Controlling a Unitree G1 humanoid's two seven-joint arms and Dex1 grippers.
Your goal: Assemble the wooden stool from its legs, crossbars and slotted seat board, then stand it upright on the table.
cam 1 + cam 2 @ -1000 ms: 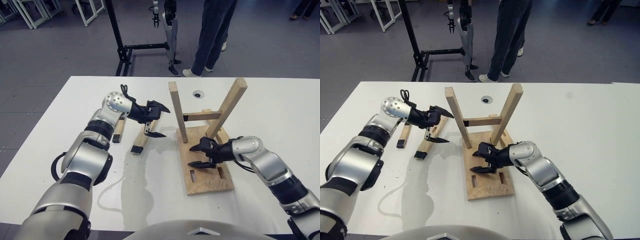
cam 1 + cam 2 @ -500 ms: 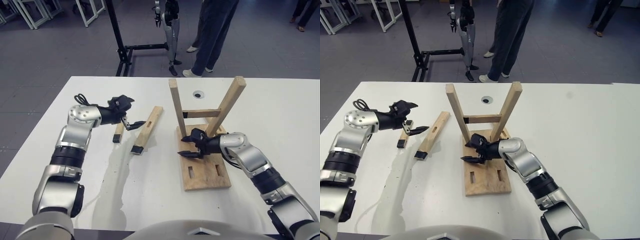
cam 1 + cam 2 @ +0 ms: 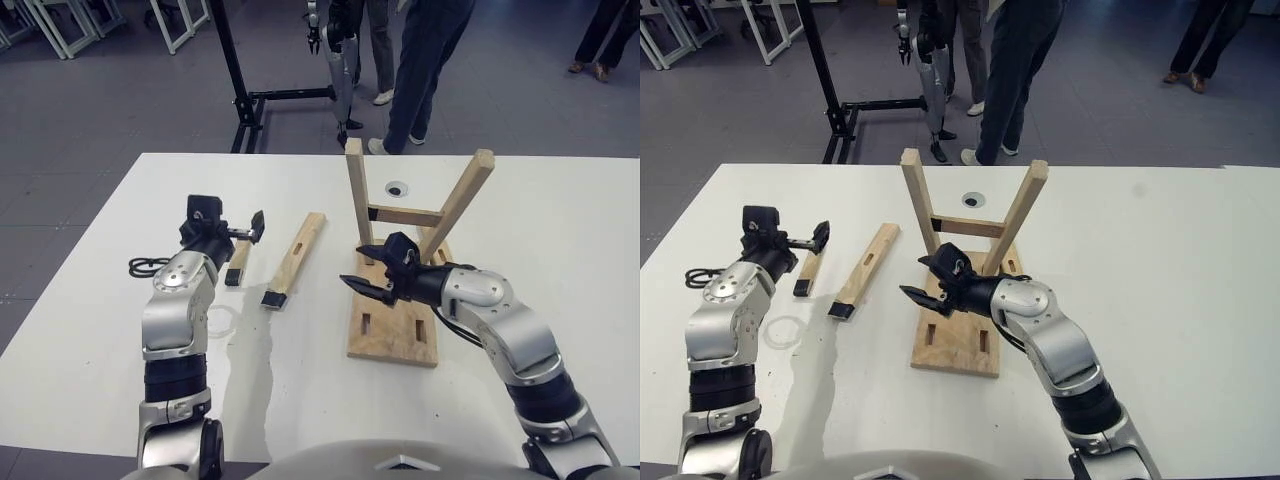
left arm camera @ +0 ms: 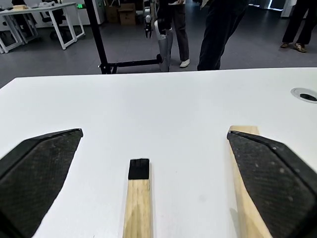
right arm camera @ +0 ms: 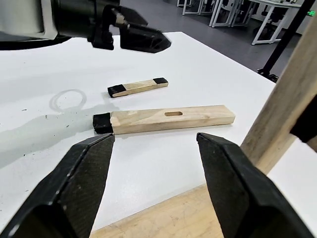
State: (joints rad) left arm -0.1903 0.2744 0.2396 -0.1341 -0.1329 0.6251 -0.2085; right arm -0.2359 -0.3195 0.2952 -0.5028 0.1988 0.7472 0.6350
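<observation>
Left pincer (image 3: pixel 252 230): mine, spread wide and empty, over the far end of the short crossbar (image 3: pixel 238 265) lying toward the tabletop's (image 3: pixel 560 230) left edge. The loose leg (image 3: pixel 293 258) lies just beside it. My right pincer (image 3: pixel 358 270) is partly open and empty, above the seat board's (image 3: pixel 395 335) left rim. Two upright legs (image 3: pixel 357 200) stand in the board mid-tabletop, linked by a joining crossbar (image 3: pixel 405 215).

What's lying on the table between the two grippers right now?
The loose leg lies between the left gripper and right gripper, shown in the eye views.
</observation>
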